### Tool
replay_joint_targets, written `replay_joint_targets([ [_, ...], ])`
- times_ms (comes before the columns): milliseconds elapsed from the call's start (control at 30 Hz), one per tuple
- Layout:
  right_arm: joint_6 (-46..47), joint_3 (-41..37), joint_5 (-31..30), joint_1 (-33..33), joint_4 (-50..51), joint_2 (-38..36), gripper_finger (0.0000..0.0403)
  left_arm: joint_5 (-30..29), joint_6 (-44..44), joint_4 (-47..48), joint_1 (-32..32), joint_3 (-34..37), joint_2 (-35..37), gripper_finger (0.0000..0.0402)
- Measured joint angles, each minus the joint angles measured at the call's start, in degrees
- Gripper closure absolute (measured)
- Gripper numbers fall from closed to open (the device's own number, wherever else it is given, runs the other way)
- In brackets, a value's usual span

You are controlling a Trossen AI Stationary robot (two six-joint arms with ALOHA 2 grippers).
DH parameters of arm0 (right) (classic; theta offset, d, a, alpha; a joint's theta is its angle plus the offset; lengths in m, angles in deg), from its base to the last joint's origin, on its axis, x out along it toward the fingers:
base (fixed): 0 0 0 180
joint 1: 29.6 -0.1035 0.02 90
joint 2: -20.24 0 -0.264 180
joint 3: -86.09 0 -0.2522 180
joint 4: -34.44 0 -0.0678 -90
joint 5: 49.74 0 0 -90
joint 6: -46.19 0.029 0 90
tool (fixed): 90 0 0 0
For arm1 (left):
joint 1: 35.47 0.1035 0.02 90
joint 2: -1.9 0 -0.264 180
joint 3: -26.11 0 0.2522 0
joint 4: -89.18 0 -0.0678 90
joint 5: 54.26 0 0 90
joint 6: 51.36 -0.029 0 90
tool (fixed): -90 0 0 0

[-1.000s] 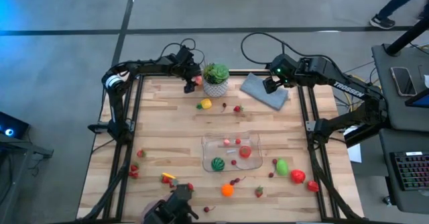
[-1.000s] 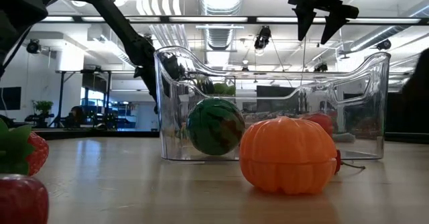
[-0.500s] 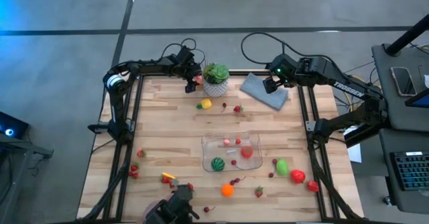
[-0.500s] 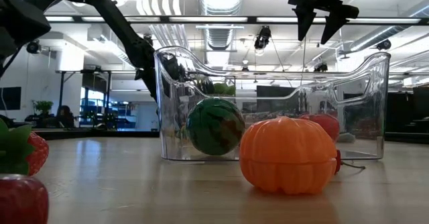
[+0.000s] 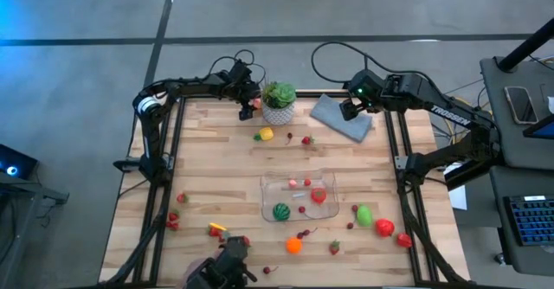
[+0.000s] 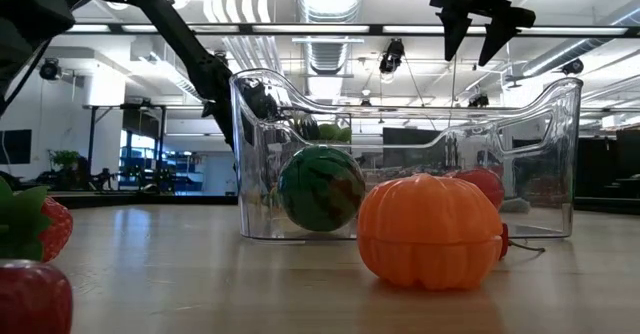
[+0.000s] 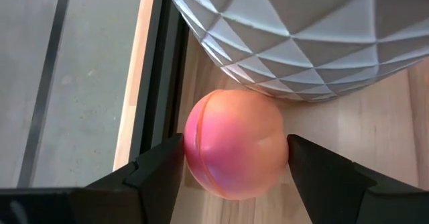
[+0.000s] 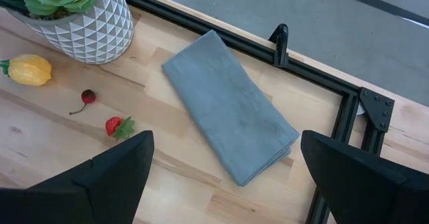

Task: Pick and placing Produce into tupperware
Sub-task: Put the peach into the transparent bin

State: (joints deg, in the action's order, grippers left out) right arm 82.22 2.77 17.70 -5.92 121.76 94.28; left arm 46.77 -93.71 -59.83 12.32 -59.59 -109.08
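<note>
My left gripper (image 5: 248, 107) is at the table's far edge, left of the white plant pot (image 7: 301, 36), with its fingers around a pink-orange peach (image 7: 234, 143). My right gripper (image 8: 228, 184) hangs open above the folded grey cloth (image 8: 228, 117) at the far right. The clear tupperware (image 5: 265, 194) stands mid-table and holds a striped melon (image 5: 281, 211), a red tomato (image 5: 318, 195) and small red pieces. Other produce lies loose on the wood: an orange fruit (image 6: 430, 229), a green fruit (image 5: 363, 214), a yellow one (image 5: 266, 134) and strawberries. My left gripper has the peach pinched between its two fingers (image 7: 167, 160), one on each side at the widest part (image 7: 191, 143). The fingers come in slanting from above. The peach sits on the table against the base of the pot.
The potted plant (image 5: 279, 103) stands right beside the peach. The table's black frame rail (image 7: 151, 83) runs close along the far side. Red fruits (image 5: 384, 228) lie near the right edge and strawberries (image 5: 173, 221) near the left edge. A few small fruits lie between the plant and the tupperware.
My left arm has barely moved, as the low view shows. The right arm and the produce have stayed where they were.
</note>
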Motion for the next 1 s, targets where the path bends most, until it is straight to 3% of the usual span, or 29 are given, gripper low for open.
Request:
replay_joint_targets([
  [467,-0.27,0.0,-0.01,-0.02,0.13,-0.02,0.0033,-2.67,0.22,9.59,-0.04,0.41,5.02,0.016],
  [733,-1.24,0.0,0.04,-0.01,0.2,-0.02,0.0033,-4.26,7.06,14.95,-0.47,1.62,13.83,0.016],
  [1000,-3.13,-0.07,0.02,-0.02,0.13,-0.02,0.0033,-4.0,15.97,20.38,-3.3,2.1,27.55,0.016],
])
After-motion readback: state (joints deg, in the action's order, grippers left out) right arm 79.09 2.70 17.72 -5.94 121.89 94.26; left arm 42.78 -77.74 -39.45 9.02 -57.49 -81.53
